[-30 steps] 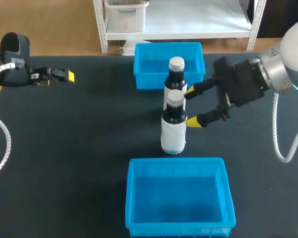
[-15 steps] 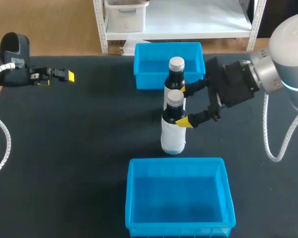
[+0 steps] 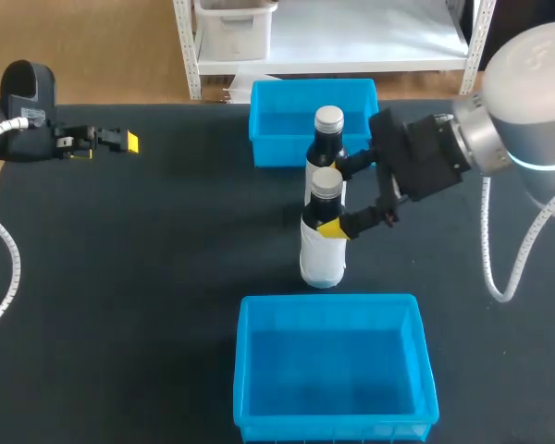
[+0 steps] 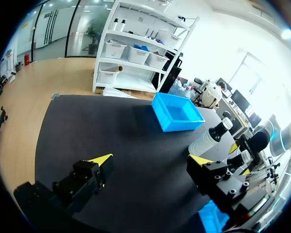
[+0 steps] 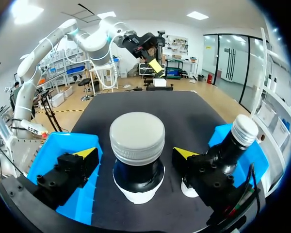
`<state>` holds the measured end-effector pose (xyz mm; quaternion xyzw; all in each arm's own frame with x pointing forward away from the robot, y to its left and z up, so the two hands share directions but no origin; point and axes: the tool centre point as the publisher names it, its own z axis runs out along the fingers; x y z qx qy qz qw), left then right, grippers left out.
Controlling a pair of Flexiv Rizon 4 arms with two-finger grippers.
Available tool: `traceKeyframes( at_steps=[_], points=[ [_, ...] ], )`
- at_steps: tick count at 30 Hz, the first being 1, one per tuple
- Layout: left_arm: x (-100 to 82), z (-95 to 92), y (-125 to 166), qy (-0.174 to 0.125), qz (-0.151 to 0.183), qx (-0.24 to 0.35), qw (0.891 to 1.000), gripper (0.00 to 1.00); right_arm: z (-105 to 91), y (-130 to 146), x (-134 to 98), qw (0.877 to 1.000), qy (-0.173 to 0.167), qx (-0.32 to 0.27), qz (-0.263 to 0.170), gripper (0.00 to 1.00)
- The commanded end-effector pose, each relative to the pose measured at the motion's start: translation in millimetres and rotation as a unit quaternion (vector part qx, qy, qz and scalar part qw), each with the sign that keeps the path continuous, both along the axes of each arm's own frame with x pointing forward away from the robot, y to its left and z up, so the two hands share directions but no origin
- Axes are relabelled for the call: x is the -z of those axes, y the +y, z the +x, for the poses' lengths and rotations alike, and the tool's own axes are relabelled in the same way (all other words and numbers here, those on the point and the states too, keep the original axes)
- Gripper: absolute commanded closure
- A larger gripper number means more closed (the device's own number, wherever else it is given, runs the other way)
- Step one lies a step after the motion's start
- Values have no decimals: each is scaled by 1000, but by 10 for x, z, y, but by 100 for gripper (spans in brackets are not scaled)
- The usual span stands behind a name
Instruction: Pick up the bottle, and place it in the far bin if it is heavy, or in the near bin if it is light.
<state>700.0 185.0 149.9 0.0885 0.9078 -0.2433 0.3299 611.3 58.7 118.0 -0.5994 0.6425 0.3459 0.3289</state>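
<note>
- Right gripper [image 3: 334, 200] sat at the neck of the near bottle [image 3: 322, 250], fingers spread to either side. The wrist view showed a gap at both.
- Near bottle stood upright mid-table, between far bin [image 3: 270, 153] and near bin [image 3: 333, 424], with a strip of bare table [image 3: 166, 240] before the near bin's rim.
- Far bottle [image 3: 326, 143] stood just behind it, close beside one finger.
- Left gripper [image 3: 120, 141] hung near the table's left edge, fingers spread, well apart from both bottles.
</note>
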Motion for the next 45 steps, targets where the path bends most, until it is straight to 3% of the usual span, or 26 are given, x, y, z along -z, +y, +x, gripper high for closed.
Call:
traceKeyframes(
  at_steps=[1,13,15,21,25,34,36,38,45],
  points=[
    [0,0,0,0,0,0,1000,0,19,27,7,1000,1,-2,3,0],
    [0,0,0,0,0,0,1000,0,39,68,19,1000,9,-1,12,0],
    [0,0,0,0,0,0,1000,0,44,70,18,1000,9,0,13,13],
    [0,0,0,0,0,0,1000,0,51,75,16,1000,10,0,15,24],
    [0,0,0,0,0,0,1000,0,54,77,13,1000,11,1,18,23],
    [0,0,0,0,0,0,1000,0,53,84,-11,1000,9,1,20,31],
    [0,0,0,0,0,0,1000,0,53,84,-12,1000,8,2,20,38],
    [0,0,0,0,0,0,1000,0,53,83,-12,1000,8,3,20,50],
    [0,0,0,0,0,0,1000,0,55,82,-11,1000,8,3,20,59]
  ],
)
